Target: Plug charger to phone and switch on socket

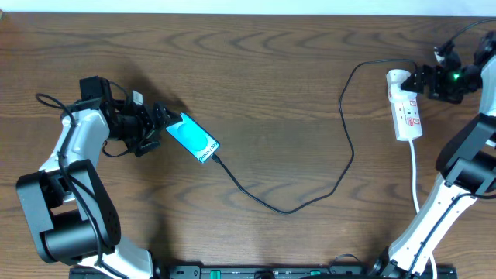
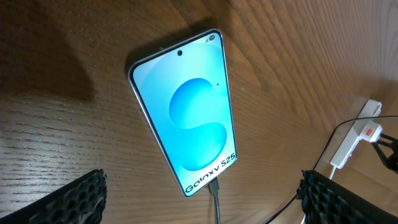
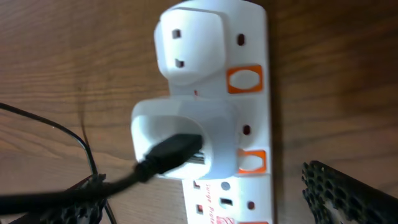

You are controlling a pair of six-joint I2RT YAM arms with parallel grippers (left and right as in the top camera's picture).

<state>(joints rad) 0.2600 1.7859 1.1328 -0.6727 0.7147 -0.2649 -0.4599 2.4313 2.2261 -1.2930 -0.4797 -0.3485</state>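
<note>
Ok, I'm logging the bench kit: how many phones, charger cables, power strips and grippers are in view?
Phone: 1
Charger cable: 1
Power strip: 1
Grippers: 2, the left gripper and the right gripper
Total: 5

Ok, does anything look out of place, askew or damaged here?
Nothing stands out. The phone lies flat, screen up and lit, with the charger meeting its bottom edge. It runs in a loose loop across the table to the white adapter on the socket. No damage or spills visible.
</note>
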